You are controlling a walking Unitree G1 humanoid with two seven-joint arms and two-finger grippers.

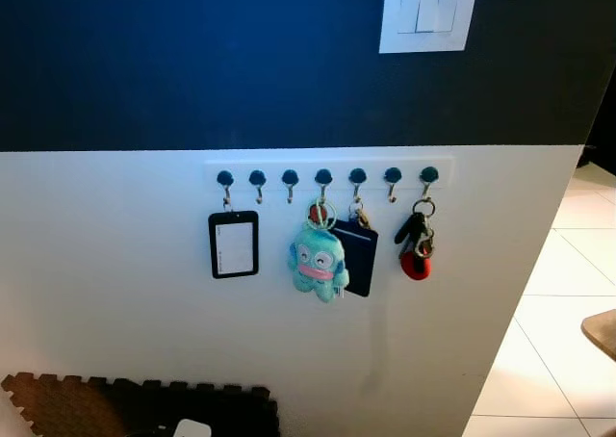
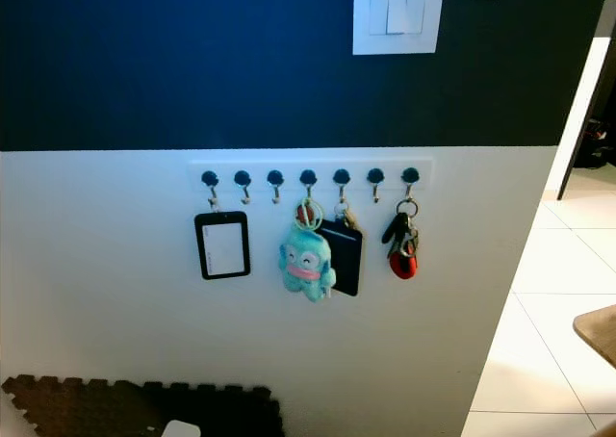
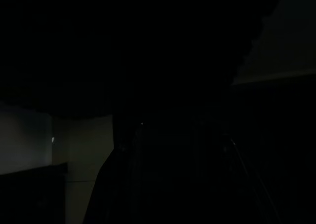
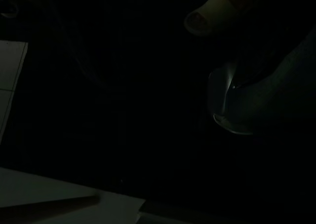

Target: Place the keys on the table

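We face a wall (image 1: 115,293), dark blue above and white below, with a white rail of seven round dark hooks (image 1: 327,175) running across it just under the colour line. Our keys (image 1: 417,246), a dark bunch on a ring with a red fob at its lower end, hang from the hook at the rail's far 3 o'clock end, well clear of any table. Toward 9 o'clock from them, a dark card wallet (image 1: 356,258) hangs from the fifth hook, and a turquoise plush figure (image 1: 317,258) on a pale ring hangs from the fourth, overlapping the wallet's edge. Further toward 9 o'clock, a black-framed badge holder (image 1: 234,244) with a white insert hangs from the first hook. At 12 o'clock above the rail sits a white light switch plate (image 1: 428,12) on the blue paint. Down at 7 o'clock a dark interlocking foam mat (image 1: 135,406) lies at the foot of the wall, and at 4 o'clock pale floor tiles (image 1: 563,302) spread past the wall's corner, with a brown edge of wood (image 1: 602,333) just showing there. Both wrist views are nearly black, so we cannot tell how wide either of our grippers stands or whether anything is in them.
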